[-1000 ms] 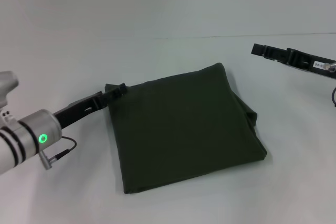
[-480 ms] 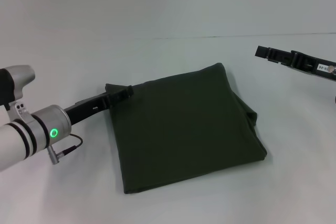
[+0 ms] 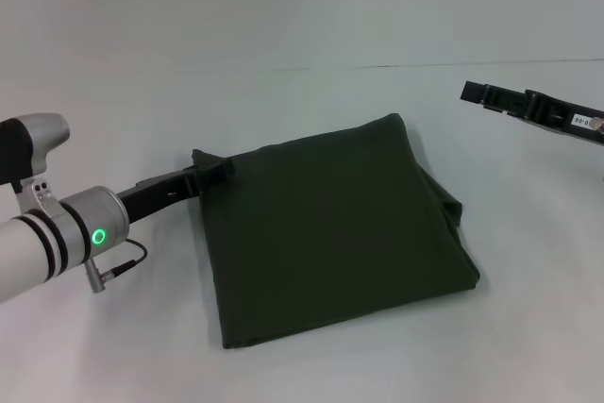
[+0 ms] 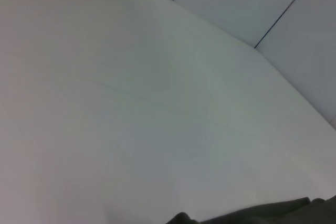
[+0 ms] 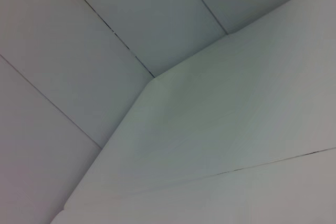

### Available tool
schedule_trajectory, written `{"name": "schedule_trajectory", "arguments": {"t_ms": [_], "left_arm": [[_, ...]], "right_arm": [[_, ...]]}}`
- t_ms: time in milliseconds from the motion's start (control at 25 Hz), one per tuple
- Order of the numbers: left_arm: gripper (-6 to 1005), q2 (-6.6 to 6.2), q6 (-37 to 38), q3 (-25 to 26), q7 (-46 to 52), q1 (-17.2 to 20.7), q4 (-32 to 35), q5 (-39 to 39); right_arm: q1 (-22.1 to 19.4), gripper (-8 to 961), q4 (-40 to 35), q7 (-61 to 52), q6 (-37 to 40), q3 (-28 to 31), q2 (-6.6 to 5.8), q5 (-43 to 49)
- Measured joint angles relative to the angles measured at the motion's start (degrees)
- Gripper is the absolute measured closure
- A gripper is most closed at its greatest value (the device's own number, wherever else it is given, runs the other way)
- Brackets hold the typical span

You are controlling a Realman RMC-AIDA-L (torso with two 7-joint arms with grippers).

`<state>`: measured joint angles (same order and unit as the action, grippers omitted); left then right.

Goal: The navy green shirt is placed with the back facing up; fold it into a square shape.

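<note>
The navy green shirt lies flat on the white table, folded into a rough square with its plain side up. A sliver of its edge shows in the left wrist view. My left gripper reaches in low from the left, and its tip rests at the shirt's far left corner, touching the cloth edge. My right gripper hangs above the table at the far right, well apart from the shirt. The right wrist view shows only table and wall.
A thin seam line runs across the table behind the shirt. Bare white table surrounds the shirt on all sides. A thin cable loops off my left wrist near the table.
My left arm has slid a little right, its tip now on the shirt's far left corner. The right gripper has drifted slightly right. The shirt has not moved.
</note>
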<state>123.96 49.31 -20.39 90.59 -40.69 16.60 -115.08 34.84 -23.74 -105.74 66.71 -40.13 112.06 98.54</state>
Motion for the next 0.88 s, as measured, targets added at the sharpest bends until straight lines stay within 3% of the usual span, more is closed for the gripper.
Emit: {"name": "schedule_trajectory", "arguments": {"t_ms": [120,360,560,680,880], "left_arm": [[196,0.01,-0.1,-0.1,0.0,0.0,0.0,0.0],[428,0.04,-0.3,-0.1,0.0,-0.1,0.0,0.1],[661,0.04,-0.4,-0.1,0.0,-0.5,0.0,0.4],[899,0.0,-0.4,-0.1,0.0,-1.0,0.0,0.4],[978,-0.11,-0.1,-0.1,0.5,-2.0,-0.1,0.5]], "right_arm": [[0.0,267,0.0,0.0,-0.1,0.0,0.0,-0.1],[0.1,267,0.0,0.0,-0.2,0.0,0.01,-0.1],[0.2,269,0.0,0.2,-0.2,0.0,0.1,-0.1],[0.2,267,0.0,0.4,-0.2,0.0,0.21,-0.1],[0.1,269,0.0,1.1,-0.5,0.0,0.57,-0.1]]}}
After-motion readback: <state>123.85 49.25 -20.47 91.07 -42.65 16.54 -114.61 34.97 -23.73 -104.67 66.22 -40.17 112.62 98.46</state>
